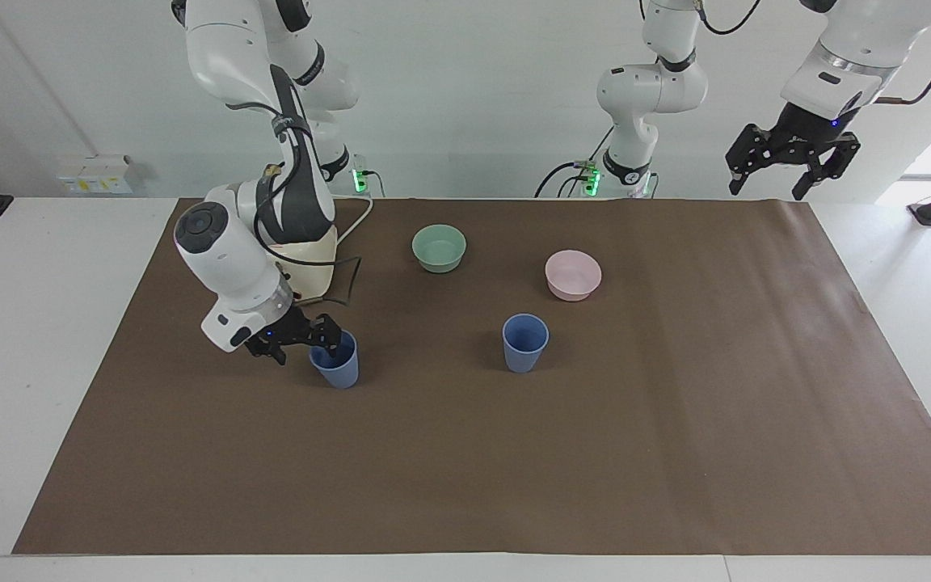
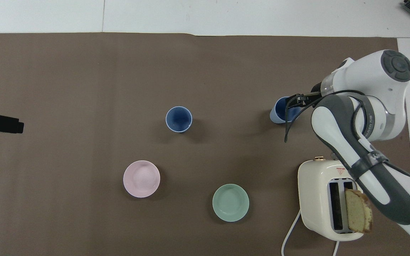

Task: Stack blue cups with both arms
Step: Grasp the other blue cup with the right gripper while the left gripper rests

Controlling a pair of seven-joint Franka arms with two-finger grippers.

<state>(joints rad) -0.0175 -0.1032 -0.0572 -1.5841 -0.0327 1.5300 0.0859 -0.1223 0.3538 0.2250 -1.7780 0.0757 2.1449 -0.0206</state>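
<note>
Two blue cups stand upright on the brown mat. One cup [image 1: 524, 343] [image 2: 179, 119] is at the middle, alone. The other cup [image 1: 338, 369] [image 2: 279, 114] is toward the right arm's end. My right gripper [image 1: 305, 346] [image 2: 293, 103] is low at this cup's rim and open. One finger reaches over the cup's mouth and the other is outside its wall, so part of the rim is hidden. My left gripper [image 1: 768, 184] [image 2: 12, 126] is open and empty. It hangs high over the mat's side edge at the left arm's end and waits.
A pale green bowl [image 1: 439, 247] [image 2: 230, 202] and a pink bowl [image 1: 573, 275] [image 2: 141, 178] sit nearer to the robots than the cups. A cream toaster [image 1: 312, 267] [image 2: 319, 199] with a bread slice [image 2: 358, 211] stands under the right arm.
</note>
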